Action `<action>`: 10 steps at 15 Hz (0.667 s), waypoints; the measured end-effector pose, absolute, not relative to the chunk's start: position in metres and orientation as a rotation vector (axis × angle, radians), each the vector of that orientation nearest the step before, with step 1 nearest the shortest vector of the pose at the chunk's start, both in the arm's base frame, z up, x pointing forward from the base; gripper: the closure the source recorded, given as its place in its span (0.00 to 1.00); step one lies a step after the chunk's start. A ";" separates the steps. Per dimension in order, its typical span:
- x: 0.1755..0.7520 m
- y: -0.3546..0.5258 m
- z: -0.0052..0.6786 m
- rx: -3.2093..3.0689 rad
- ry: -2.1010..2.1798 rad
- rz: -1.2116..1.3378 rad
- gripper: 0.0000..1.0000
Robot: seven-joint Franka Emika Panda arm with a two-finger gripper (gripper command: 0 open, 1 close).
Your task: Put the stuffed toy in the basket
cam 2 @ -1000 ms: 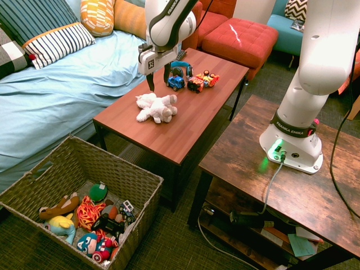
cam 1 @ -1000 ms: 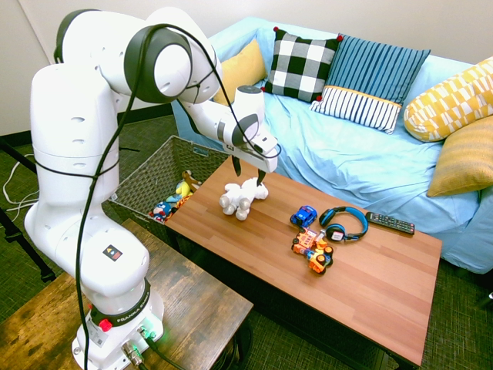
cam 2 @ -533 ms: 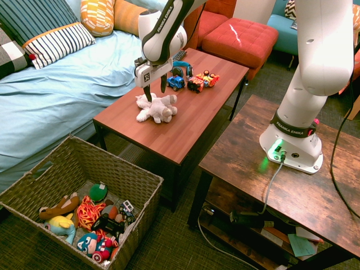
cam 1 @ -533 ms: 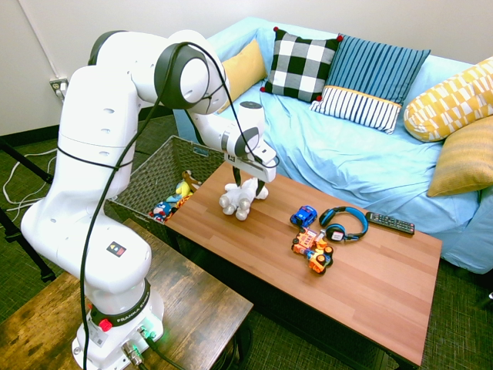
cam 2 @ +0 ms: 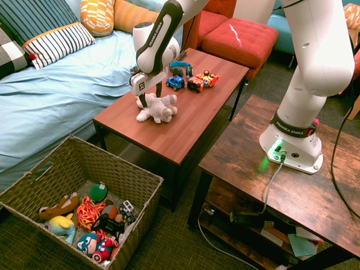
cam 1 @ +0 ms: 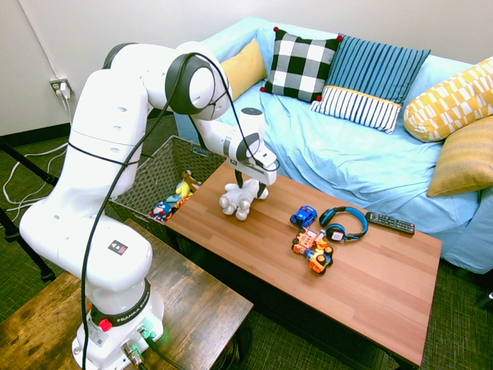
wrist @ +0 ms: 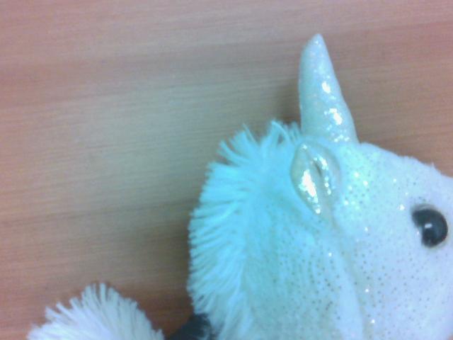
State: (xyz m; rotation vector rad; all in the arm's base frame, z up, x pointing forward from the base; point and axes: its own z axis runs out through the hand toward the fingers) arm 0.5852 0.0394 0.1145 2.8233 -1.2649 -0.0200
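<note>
- Unicorn plush (cam 2: 160,108) is lying on its side on the wood-topped coffee table (cam 2: 163,135), just above centre in the second exterior view, so it's still waiting for its basket ride.
- Gripper (cam 2: 151,100) is hanging right over it with the two dark fingers spread wide, one on each side of the body. Looks like the robot is lining up the grab, nothing clamped as far as I can see.
- Wrist view is showing the glittery horn (wrist: 325,95), an ear and one black eye really close up.
- What could go wrong: if the fingers are closing too high, they're probably just pinching fluffy mane (wrist: 230,241) and the toy slips out on the lift. Going too low could mean fingertips bumping the wood.
- Off-centre squeeze might leave it dangling and swinging, and a dangling leg could be catching the basket rim on the way in.
- Woven dark grey basket (cam 2: 147,198) is sitting on the floor, lower left of that same view, open on top. It's holding a green ball-like toy (cam 2: 98,192), a brown plush, a yellow and blue plush (cam 2: 61,225), red-orange stringy stuff and a Captain America plush (cam 2: 94,246).
- Seems to be plenty of room above that pile.
</note>
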 end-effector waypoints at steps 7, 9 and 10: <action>0.582 0.042 0.107 2.817 -1.272 -0.041 1.00; 0.581 0.041 0.107 2.815 -1.277 -0.044 1.00; 0.582 0.039 0.106 2.814 -1.281 -0.046 1.00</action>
